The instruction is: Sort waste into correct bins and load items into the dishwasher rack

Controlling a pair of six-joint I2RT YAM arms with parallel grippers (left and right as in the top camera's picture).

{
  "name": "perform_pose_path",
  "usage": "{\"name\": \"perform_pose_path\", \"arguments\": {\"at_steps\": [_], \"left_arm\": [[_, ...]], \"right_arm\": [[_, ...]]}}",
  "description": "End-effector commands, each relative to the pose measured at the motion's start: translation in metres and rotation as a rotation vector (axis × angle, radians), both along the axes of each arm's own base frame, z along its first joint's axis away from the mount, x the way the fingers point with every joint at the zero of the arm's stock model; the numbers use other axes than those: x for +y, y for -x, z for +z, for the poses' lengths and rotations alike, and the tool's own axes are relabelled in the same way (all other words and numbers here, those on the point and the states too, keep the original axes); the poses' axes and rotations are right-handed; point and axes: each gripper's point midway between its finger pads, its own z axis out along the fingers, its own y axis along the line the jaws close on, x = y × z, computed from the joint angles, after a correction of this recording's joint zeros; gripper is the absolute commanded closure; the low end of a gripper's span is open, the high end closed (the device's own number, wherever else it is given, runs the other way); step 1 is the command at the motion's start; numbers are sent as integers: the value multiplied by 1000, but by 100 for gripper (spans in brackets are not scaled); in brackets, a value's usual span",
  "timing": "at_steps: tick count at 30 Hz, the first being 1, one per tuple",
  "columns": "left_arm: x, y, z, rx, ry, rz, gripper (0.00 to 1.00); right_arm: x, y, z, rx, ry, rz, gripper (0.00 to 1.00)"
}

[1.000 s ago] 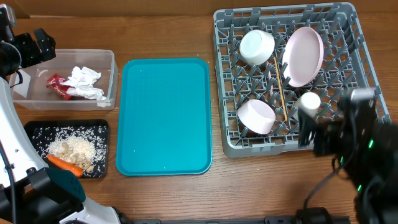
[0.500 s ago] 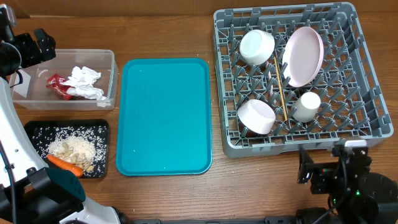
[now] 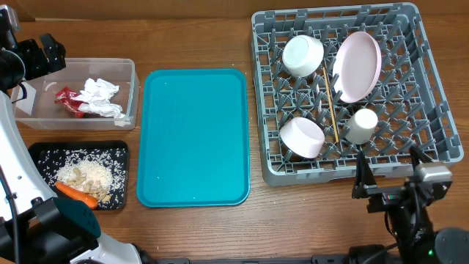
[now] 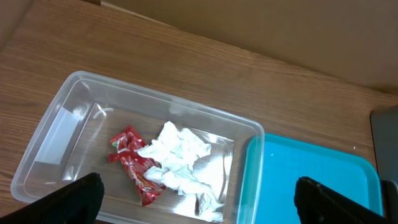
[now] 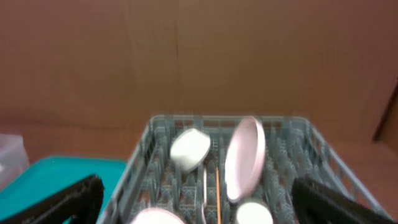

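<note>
The grey dishwasher rack (image 3: 429, 88) at the right holds two white bowls (image 3: 303, 55) (image 3: 302, 137), a pale pink round dish (image 3: 357, 66) on edge, a small white cup (image 3: 360, 125) and a thin wooden stick (image 3: 331, 110). My right gripper (image 3: 392, 180) hangs open and empty just in front of the rack, facing it (image 5: 198, 186). The clear tub (image 3: 73, 117) at the left holds a red wrapper (image 4: 134, 163) and crumpled napkins (image 4: 180, 155). My left gripper (image 4: 198, 186) is open above this tub, holding nothing. The black tray (image 3: 44, 154) carries rice, crumbs and a carrot (image 3: 75, 193).
A bare teal serving tray (image 3: 193, 136) lies between the bins and the rack. The left arm's white body (image 3: 15, 183) runs along the left edge. A brown wall (image 5: 199, 56) stands behind the table.
My right arm has drawn back from over the rack's front right corner to just in front of the rack, still open. The left arm and all objects stay put.
</note>
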Motion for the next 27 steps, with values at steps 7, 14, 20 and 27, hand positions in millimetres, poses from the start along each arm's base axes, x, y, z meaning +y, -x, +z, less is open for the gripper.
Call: {"name": "perform_pose_path", "arguments": {"at_steps": [7, 14, 20, 27], "left_arm": [[-2, -1, 7, -19, 5, 2, 0], [-2, -1, 7, -19, 5, 2, 0], [-2, -1, 7, -19, 5, 2, 0], [-2, -1, 7, -19, 4, 1, 0]], "right_arm": [[18, -20, -32, -235, -15, 99, 0], [19, -32, -67, -240, -15, 96, 0], [17, -40, -93, -187, -14, 84, 0], [11, -49, -131, -119, -29, 60, 0]]}}
